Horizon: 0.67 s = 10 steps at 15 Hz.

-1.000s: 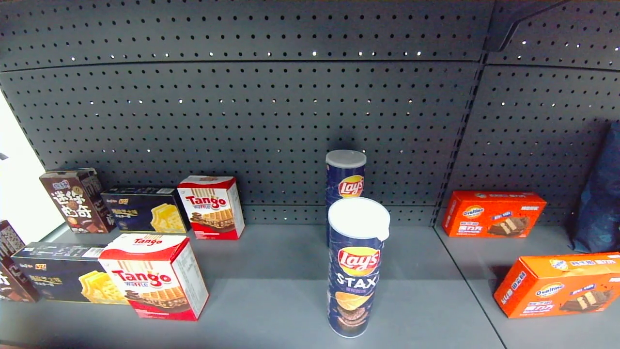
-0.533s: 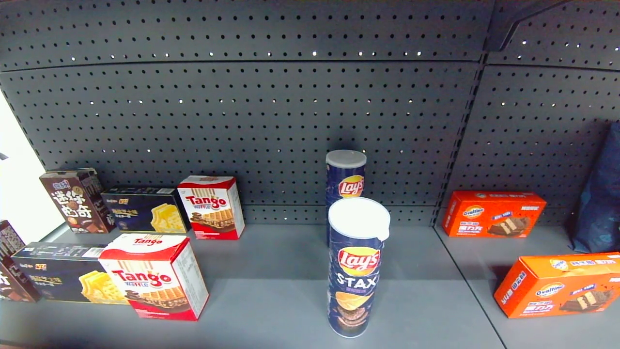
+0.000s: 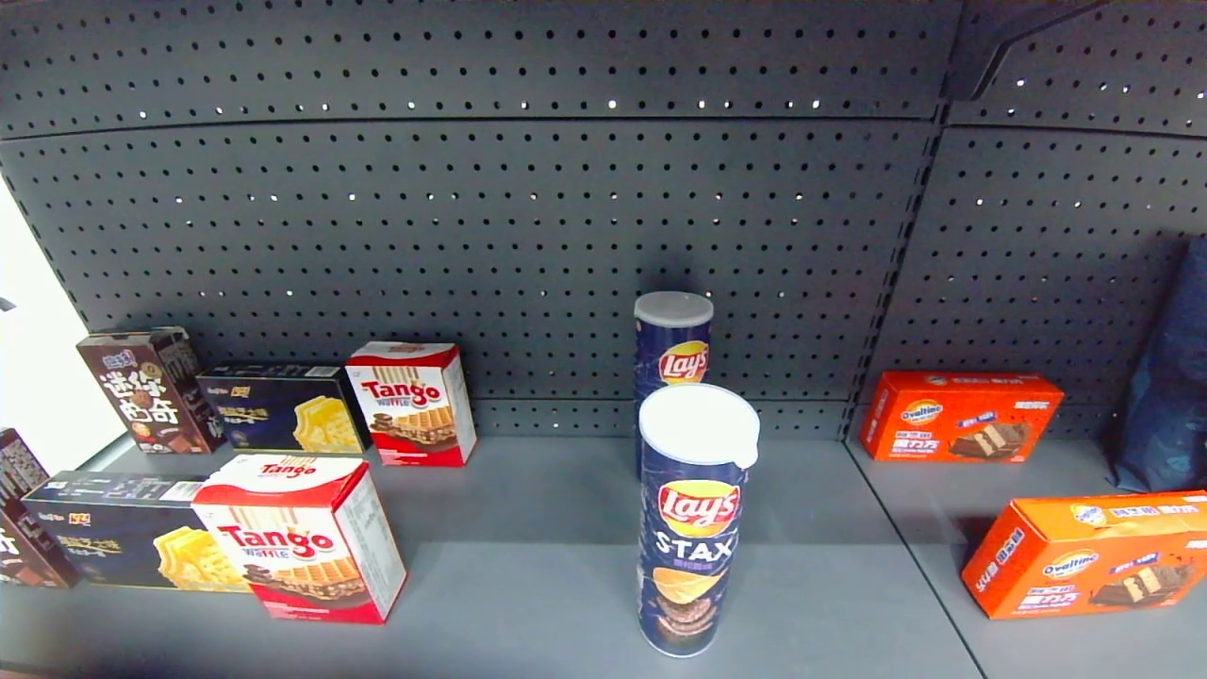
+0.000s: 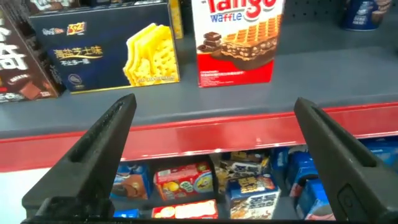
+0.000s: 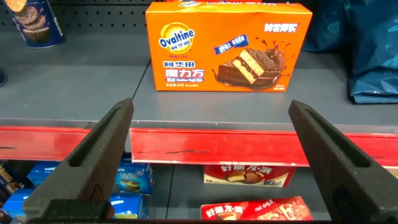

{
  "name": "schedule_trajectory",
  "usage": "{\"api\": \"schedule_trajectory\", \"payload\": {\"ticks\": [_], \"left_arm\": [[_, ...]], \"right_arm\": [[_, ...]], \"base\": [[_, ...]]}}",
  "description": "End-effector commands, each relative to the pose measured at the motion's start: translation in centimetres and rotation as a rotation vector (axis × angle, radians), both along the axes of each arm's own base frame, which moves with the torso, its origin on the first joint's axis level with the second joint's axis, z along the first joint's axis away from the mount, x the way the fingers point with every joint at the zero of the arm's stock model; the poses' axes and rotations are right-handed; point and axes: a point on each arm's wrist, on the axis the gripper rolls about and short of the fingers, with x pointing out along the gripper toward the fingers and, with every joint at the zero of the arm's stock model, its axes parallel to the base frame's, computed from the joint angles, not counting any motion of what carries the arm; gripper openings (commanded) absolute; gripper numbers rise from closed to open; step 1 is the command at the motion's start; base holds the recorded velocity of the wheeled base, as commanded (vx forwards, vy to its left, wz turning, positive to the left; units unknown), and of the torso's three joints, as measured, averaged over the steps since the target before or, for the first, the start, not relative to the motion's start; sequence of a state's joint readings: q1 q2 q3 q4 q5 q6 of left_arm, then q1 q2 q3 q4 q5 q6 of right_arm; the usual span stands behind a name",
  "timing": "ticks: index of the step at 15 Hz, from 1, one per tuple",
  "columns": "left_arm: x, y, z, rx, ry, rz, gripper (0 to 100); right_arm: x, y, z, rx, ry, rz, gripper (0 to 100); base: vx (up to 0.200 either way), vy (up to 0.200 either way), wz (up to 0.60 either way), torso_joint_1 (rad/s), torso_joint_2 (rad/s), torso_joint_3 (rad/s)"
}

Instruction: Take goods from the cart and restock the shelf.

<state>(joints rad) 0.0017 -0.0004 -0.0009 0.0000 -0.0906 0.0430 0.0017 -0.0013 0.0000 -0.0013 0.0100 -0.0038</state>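
— Holding anything?
— No. Left gripper [image 4: 214, 104] and right gripper [image 5: 210, 107] gape, empty.
— That chip can [image 3: 696, 514]?
— Stands near the shelf's [image 3: 528, 585] front edge. Probably light, stiff, slippery, tippy. Grab its middle.

On the grey shelf [image 3: 528, 585] a near chip can [image 3: 695, 528] stands upright mid-shelf, a far chip can [image 3: 671, 344] just behind it. A near wafer box [image 3: 302, 542] and a far wafer box [image 3: 413, 404] stand left; a near orange box [image 3: 1094, 556] and a far orange box [image 3: 962, 417] stand right
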Motion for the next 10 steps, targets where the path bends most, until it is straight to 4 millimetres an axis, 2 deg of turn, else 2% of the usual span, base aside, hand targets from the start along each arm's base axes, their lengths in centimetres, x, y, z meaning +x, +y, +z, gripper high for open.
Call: {"api": "schedule_trajectory", "payload": {"ticks": [1, 7, 9, 10], "left_arm": [[0.01, 0.0, -0.01, -0.006, 0.0, 0.0, 100], [0.01, 0.01, -0.02, 0.027, -0.001, 0.005, 100], [0.01, 0.01, -0.02, 0.031, -0.001, 0.008, 100], [0.01, 0.01, -0.02, 0.021, -0.001, 0.009, 100]], "right_arm": [[0.01, 0.0, 0.01, -0.001, 0.001, 0.001, 100], [0.01, 0.0, 0.01, -0.001, 0.001, -0.001, 100], [0.01, 0.0, 0.01, -0.001, 0.001, 0.001, 100], [0.01, 0.0, 0.01, -0.001, 0.001, 0.001, 100]], "base": [[0.0, 0.0, 0.0, 0.0, 0.0, 0.0], [0.0, 0.0, 0.0, 0.0, 0.0, 0.0], [0.0, -0.2, 0.0, 0.002, 0.0, 0.002], [0.0, 0.0, 0.0, 0.0, 0.0, 0.0]]}}
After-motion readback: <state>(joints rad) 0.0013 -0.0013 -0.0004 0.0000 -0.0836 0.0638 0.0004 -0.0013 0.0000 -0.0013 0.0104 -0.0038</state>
